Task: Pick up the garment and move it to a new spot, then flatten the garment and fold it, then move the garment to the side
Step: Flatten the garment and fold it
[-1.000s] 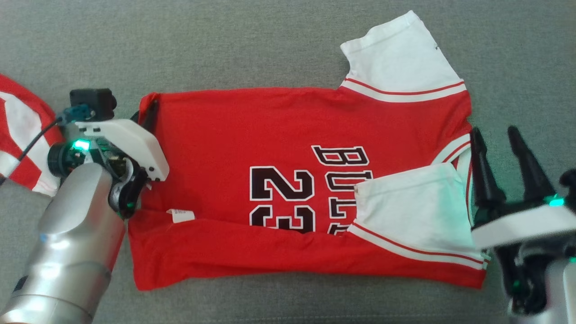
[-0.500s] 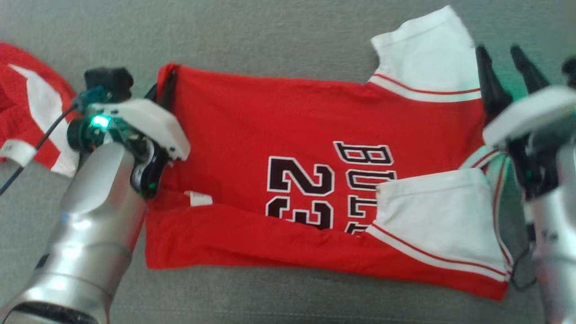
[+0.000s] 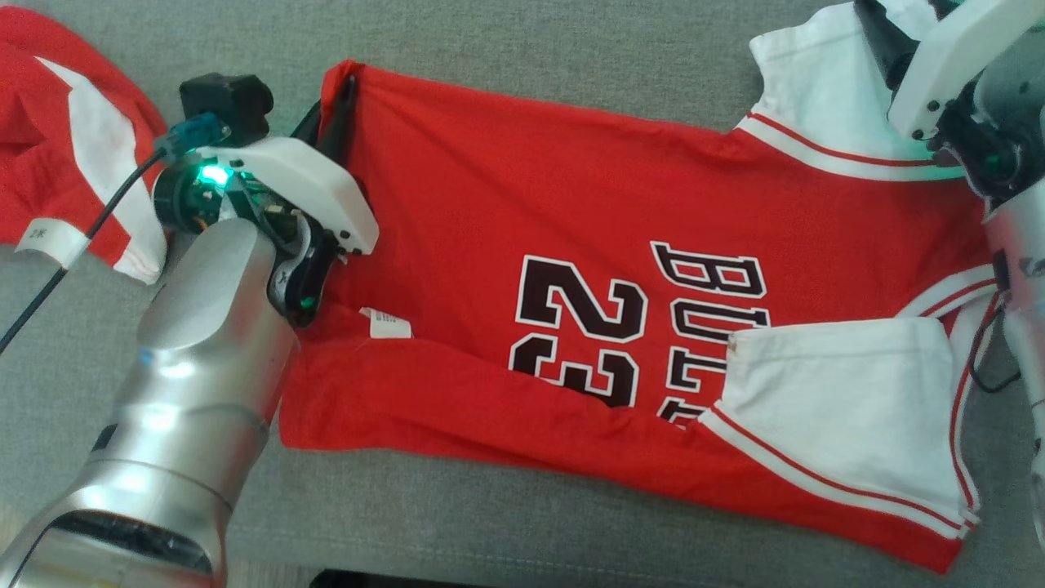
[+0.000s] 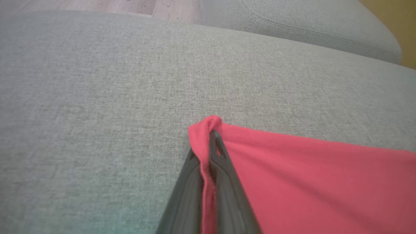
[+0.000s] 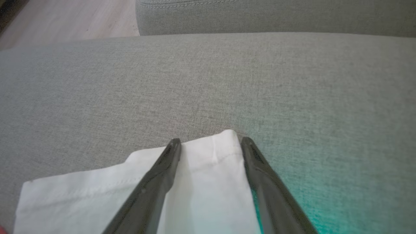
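Observation:
The garment (image 3: 506,212), a red jersey with white sleeves and black "23" lettering, lies spread on the grey cushion (image 3: 531,49); its near edge is folded over. My left gripper (image 3: 349,86) is shut on the garment's far left hem corner, and in the left wrist view the red cloth (image 4: 308,182) bunches between the closed fingertips of that gripper (image 4: 213,133). My right gripper (image 3: 910,10) stands open at the far white sleeve (image 3: 816,82). In the right wrist view the right gripper (image 5: 210,140) straddles the corner of the sleeve (image 5: 208,169), one finger on each side.
A second red and white garment (image 3: 57,147) lies crumpled at the far left of the cushion. Beyond the cushion's far edge are a wooden floor (image 4: 130,6) and another grey cushion (image 4: 308,26). A dark cable (image 3: 49,286) trails from my left wrist.
The head camera has shifted, so the whole scene sits differently. My right gripper has moved from the jersey's near right side to the far white sleeve. The left gripper stays clamped on the hem corner.

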You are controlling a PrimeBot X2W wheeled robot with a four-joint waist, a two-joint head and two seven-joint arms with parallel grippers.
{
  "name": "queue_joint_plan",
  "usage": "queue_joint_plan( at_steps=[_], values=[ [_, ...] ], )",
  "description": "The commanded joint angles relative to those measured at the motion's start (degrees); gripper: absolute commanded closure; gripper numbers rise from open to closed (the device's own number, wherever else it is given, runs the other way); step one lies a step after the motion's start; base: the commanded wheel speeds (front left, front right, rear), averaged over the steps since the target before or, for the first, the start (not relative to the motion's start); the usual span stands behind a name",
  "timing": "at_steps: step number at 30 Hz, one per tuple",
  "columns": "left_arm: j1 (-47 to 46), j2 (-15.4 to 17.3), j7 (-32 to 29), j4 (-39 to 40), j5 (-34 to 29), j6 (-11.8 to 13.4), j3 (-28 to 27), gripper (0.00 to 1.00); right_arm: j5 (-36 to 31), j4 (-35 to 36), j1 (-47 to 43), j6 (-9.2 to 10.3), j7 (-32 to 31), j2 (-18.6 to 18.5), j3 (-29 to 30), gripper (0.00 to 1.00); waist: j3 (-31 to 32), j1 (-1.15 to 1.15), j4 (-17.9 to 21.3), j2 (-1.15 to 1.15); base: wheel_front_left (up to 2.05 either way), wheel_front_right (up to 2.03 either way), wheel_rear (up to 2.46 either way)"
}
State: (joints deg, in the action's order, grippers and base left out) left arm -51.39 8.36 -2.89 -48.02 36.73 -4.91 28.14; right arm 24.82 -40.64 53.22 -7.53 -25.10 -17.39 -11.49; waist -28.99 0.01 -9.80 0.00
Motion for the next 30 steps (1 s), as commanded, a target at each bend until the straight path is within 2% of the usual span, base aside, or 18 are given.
queue_joint_plan(
  at_steps=[1, 4, 8, 13, 17, 21, 24, 25, 30],
  values=[
    [-1.42, 2.11, 0.32, 0.26, 0.30, -0.03, -1.14, 1.00, 0.95, -0.48, -0.63, 0.04, -2.43, -0.03, -1.84, 1.00, 0.37, -0.01, 0.07, 0.00, 0.00, 0.00, 0.00],
    [-0.85, 2.23, 0.37, -0.40, 0.71, -0.33, -1.01, 1.00, 2.05, -0.92, 0.00, 0.04, -3.81, -0.21, -2.53, 1.00, 1.48, -0.01, 0.33, 0.00, 0.00, 0.00, 0.00],
    [0.19, 3.31, 0.60, 0.11, 1.19, -0.44, -1.18, 1.00, 3.35, 3.87, -1.59, 0.04, -0.84, -1.24, -2.59, 1.00, 3.93, -0.01, 1.02, 0.00, 0.00, 0.00, 0.00],
    [2.77, 5.61, 1.25, 3.29, 1.60, 0.10, -1.83, 1.00, 4.78, 13.51, -7.04, 0.04, 2.40, -2.14, -0.76, 1.00, 7.41, -0.01, 2.27, 0.00, 0.00, 0.00, 0.00],
    [6.85, 7.89, 1.43, 7.89, 2.20, 1.54, -2.71, 1.00, 5.45, 23.59, -15.49, 0.04, 2.88, -1.46, 2.58, 1.00, 10.30, -0.01, 3.30, 0.00, 0.00, 0.00, 0.00],
    [12.86, 10.45, 0.92, 14.04, 3.21, 3.72, -3.91, 1.00, 4.89, 34.62, -27.22, 0.04, 1.56, 1.06, 6.91, 1.00, 12.46, -0.01, 4.34, 0.00, 0.00, 0.00, 0.00],
    [17.97, 11.78, 0.39, 19.18, 4.61, 5.55, -5.11, 1.00, 4.36, 42.01, -36.88, 0.04, -0.23, 4.66, 10.15, 1.00, 13.43, -0.01, 4.78, 0.00, 0.00, 0.00, 0.00],
    [17.97, 11.78, 0.39, 19.18, 4.61, 5.55, -5.11, 1.00, 4.36, 42.01, -36.88, 0.04, -0.23, 4.66, 10.15, 1.00, 13.43, -0.01, 4.78, 0.00, 0.00, 0.00, 0.00],
    [26.44, 12.95, -0.99, 26.60, 7.05, 8.28, -6.44, 1.00, 4.12, 49.67, -51.59, 0.04, -3.04, 11.68, 13.38, 1.00, 14.14, -0.01, 5.32, 0.00, 0.00, 0.00, 0.00]
  ],
)
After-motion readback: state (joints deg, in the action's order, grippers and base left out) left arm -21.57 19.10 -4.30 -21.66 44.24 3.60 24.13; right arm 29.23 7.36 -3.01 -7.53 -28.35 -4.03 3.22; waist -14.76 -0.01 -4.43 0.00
